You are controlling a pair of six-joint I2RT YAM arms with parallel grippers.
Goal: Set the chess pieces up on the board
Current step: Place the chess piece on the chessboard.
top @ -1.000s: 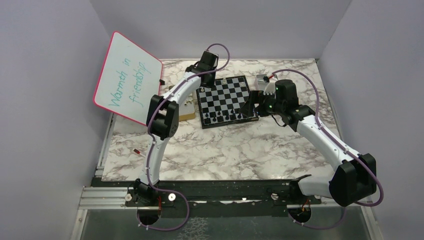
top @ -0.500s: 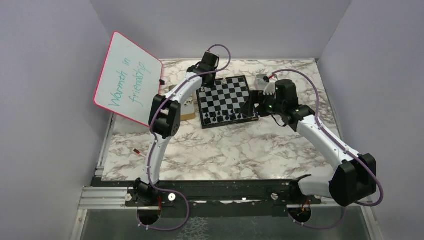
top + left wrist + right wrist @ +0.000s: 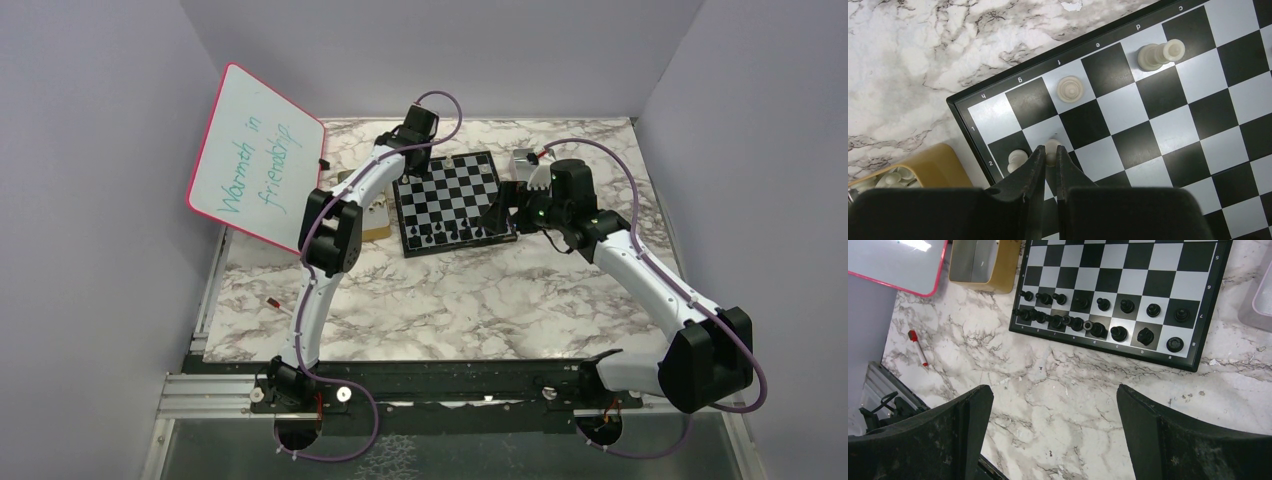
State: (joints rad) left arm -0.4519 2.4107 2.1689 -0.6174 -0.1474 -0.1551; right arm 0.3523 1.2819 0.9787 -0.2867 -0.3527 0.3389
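here left gripper (image 3: 1049,154) pinches a pale pawn (image 3: 1052,145), right gripper (image 3: 1052,395) spread wide.

Plain pale lilac walls (image 3: 430,50) enclose a white, grey-veined marble-pattern worktop (image 3: 450,310) on three sides. A pink-edged whiteboard (image 3: 255,155) stands tilted at the left wall. An aluminium rail (image 3: 200,395) runs along the near edge. The light is soft and even.

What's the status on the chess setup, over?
Left gripper shut on a white pawn at the board, second rank. Right gripper open, over the table. Black pieces lined up in two rows. Neighbouring pawn close beside the left finger.
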